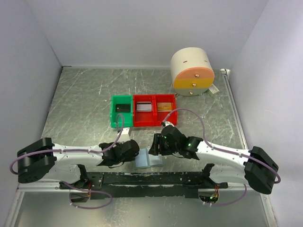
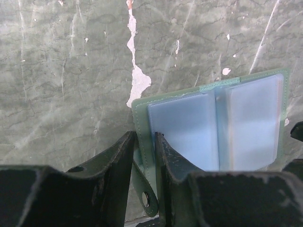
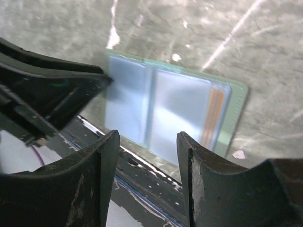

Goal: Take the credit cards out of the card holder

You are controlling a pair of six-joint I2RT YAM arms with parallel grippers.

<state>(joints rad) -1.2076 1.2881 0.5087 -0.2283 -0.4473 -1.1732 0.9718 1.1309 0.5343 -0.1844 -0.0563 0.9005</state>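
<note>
**Left jaws pinch the card holder's edge; right jaws stand open above it**

In the overhead view the card holder (image 1: 148,161) lies spread open on the marbled grey table (image 1: 80,104), low in the frame and just right of centre. It sits between the two grippers, close to the dark mounting rail at the table's near edge.

The left wrist view shows the holder as a pale green cover with two pale blue translucent pockets side by side. It fills the right half of the frame. The left gripper (image 2: 145,138) is closed almost fully on the cover's lower left edge. A strip of green is caught between its two fingers, and a small tab with a metal snap hangs below the pinch.

The right gripper (image 3: 147,137) has its jaws parted with nothing between them. In its wrist view the holder sits across the middle of the frame, beyond the gap between the fingertips. Whether those tips touch the holder cannot be told. The left gripper's dark fingers enter from the upper left and meet the holder's left edge.

The credit cards (image 3: 215,111) show as thin orange edges inside the pocket toward the right of the right wrist frame.

Above the grippers in the overhead view sit a green bin (image 1: 121,111) and two red bins (image 1: 155,122) in a row. A tan card (image 1: 164,107) lies in the rightmost one. A round cream drum (image 1: 191,71) with an orange and yellow face stands at the upper right.
</note>
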